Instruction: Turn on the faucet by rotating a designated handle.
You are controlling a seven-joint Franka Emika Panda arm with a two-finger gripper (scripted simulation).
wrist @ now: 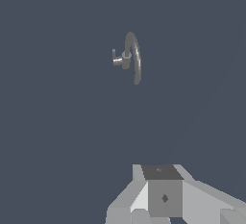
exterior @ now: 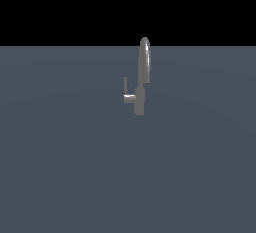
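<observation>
Flat slate-grey floor [exterior: 65, 167] fills the lower part of the exterior view, with a black band above it as background.

Exterior view: 1 faucet [exterior: 140, 101] is seen standing upright on the floor, just right of frame centre. A short cylindrical body is at its base, and a tall narrow arched spout [exterior: 145, 57] rises from it toward 12 o'clock, its top crossing into the black band. The handle [exterior: 127, 91] is attached at the body's 9 o'clock side: a short horizontal stub, with a slim straight bar at its end pointing up to 12 o'clock. The bar is set just beside the spout column, not touching it. No arm or gripper is seen in this view.

Wrist view: the same grey floor [wrist: 57, 136] fills the frame. The faucet [wrist: 127, 58] is seen from above, small and well apart from the gripper. The spout [wrist: 136, 57] reads as a foreshortened loop, and the handle [wrist: 116, 58] projects from the body on the side away from the loop. Blocky light-grey and dark parts of the gripper [wrist: 163, 196] are seen at the frame edge, cut off by it. Fingertips are not shown, so it cannot be told whether the jaws are apart or together. Nothing is seen held.
</observation>
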